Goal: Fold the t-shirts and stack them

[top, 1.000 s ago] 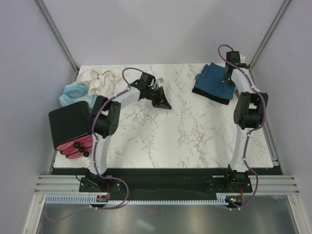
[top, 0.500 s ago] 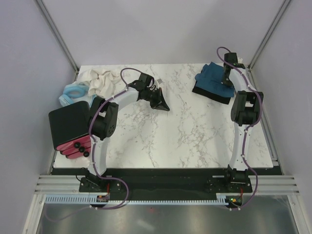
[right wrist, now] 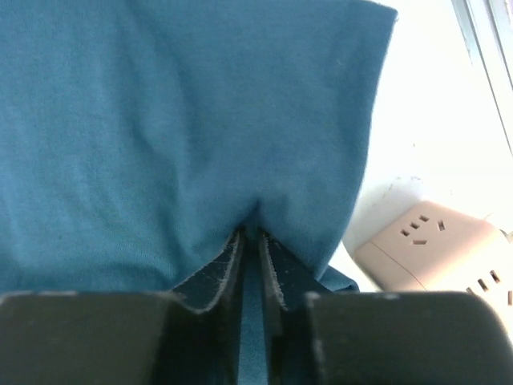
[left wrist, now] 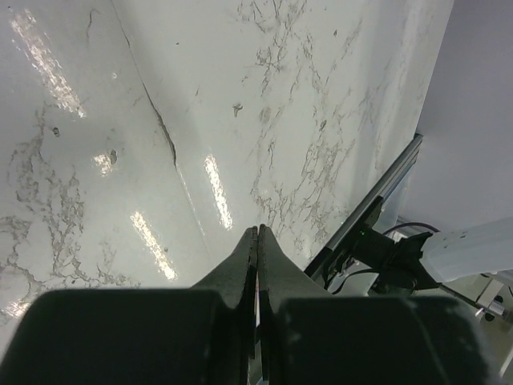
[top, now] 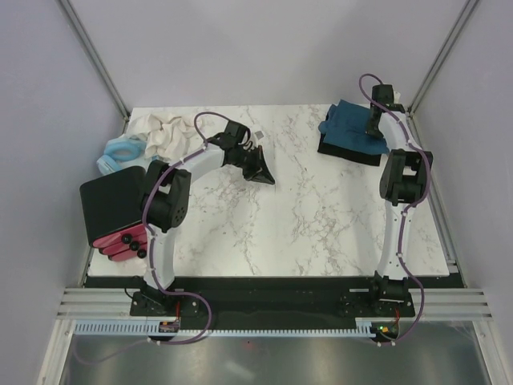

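We've got marble table (top: 304, 224), teal-blue t-shirt (top: 346, 128) at far right corner, sitting on top of black t-shirt (top: 349, 154). Right gripper (right wrist: 250, 237) pinching teal fabric, jaws nearly together. Left gripper (left wrist: 258, 233) over bare marble left of centre, jaws pressed together, nothing in them.

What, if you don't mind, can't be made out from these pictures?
Black t-shirt: top view, only an edge shows under the teal t-shirt.
Teal t-shirt's outline: right wrist view, cut off by the frame edges around the right gripper.
Pale blue item: top view, too small to identify.
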Controlling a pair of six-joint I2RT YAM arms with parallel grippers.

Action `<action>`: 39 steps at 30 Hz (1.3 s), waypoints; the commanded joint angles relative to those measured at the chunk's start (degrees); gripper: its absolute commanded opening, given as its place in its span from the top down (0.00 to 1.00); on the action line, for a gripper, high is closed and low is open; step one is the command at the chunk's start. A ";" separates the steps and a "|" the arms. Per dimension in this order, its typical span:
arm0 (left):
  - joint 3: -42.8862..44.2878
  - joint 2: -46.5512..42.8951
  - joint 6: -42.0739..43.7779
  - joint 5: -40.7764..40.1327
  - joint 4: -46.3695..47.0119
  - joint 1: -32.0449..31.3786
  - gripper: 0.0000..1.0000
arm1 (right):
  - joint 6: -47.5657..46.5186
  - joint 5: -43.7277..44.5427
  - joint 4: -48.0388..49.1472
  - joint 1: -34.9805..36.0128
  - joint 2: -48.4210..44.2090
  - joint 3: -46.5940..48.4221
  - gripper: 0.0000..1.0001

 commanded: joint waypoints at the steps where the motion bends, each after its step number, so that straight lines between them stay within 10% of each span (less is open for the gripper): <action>1: -0.65 -3.63 3.33 -0.92 -1.22 0.63 0.98 | 1.06 -5.21 7.74 -0.01 -7.81 -4.15 0.75; 12: -2.59 -14.33 1.75 -13.89 -6.92 3.08 0.73 | 12.47 -30.23 13.90 0.16 -30.91 -13.82 0.62; 16: -3.46 -27.05 -0.10 -21.82 -8.77 4.23 0.70 | 22.94 -47.55 25.40 3.31 -42.78 -32.24 0.61; 23: -7.24 -38.51 -0.97 -30.53 -16.67 4.32 0.65 | 18.12 -47.23 22.18 16.24 -57.30 -58.44 0.60; 39: -29.57 -61.02 -6.34 -37.39 -24.86 4.14 0.67 | 15.30 -33.52 14.69 31.45 -64.43 -69.11 0.64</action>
